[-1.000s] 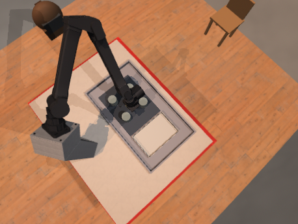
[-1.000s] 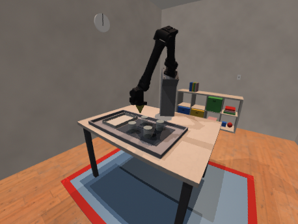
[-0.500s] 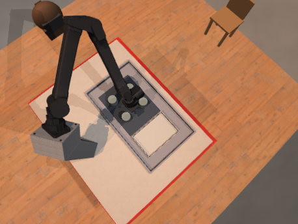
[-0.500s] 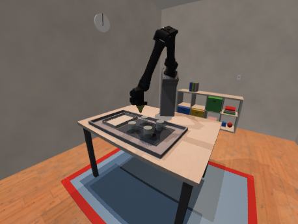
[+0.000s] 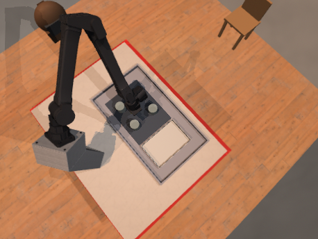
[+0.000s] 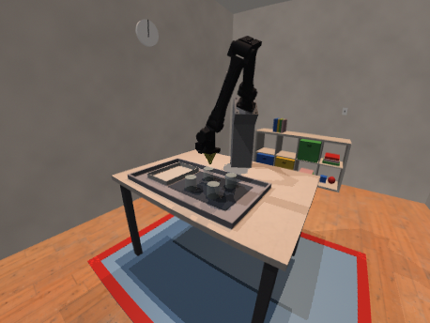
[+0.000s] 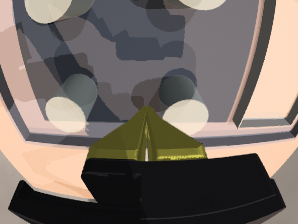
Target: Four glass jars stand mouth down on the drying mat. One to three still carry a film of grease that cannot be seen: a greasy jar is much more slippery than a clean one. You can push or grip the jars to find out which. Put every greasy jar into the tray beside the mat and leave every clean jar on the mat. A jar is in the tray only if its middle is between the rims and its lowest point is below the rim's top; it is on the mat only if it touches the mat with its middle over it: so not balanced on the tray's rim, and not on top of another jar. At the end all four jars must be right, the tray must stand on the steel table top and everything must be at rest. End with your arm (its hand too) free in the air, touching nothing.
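Observation:
Four glass jars stand mouth down on the dark drying mat (image 5: 139,119). In the overhead view I see three of them: left (image 5: 119,106), right (image 5: 153,108) and front (image 5: 134,124); the arm hides the fourth. The side view shows all four jars (image 6: 190,180) (image 6: 212,188) (image 6: 231,179) (image 6: 207,170). My gripper (image 5: 134,112) is shut on nothing and hangs above the mat between the jars, its tip (image 6: 209,160) clear of them. In the wrist view the shut fingertips (image 7: 147,115) point between the two nearer jars (image 7: 67,112) (image 7: 186,112).
The pale tray (image 5: 166,142) stands beside the mat inside the grey steel frame, holding nothing; it also shows in the side view (image 6: 169,173). The arm's base block (image 5: 59,153) stands at the table's left. A table edge runs close beyond the frame.

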You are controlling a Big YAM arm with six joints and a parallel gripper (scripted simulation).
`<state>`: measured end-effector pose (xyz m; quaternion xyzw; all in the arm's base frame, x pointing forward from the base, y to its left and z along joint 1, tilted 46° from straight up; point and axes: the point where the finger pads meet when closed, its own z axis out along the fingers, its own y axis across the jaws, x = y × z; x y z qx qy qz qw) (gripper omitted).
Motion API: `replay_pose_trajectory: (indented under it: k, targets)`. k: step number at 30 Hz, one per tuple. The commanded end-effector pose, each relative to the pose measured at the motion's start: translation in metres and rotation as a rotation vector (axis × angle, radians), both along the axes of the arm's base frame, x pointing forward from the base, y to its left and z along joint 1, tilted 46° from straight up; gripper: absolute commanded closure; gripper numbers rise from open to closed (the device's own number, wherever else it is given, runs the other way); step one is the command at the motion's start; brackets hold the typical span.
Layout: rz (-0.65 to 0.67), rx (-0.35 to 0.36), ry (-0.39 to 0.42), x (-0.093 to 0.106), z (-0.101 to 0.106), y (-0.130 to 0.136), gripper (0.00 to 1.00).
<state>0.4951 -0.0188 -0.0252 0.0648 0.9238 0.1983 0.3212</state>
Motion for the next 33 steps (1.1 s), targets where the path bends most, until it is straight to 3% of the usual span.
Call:
replay_pose_trajectory:
  k: [1, 12, 15, 33]
  targets:
    - [-0.024, 0.015, -0.022, 0.003, 0.022, 0.018, 1.0]
    - [-0.024, 0.015, -0.022, 0.005, 0.062, 0.099, 1.0]
    - [-0.024, 0.015, -0.022, 0.005, 0.062, 0.099, 1.0]
    - [-0.024, 0.015, -0.022, 0.054, 0.008, 0.123, 1.0]
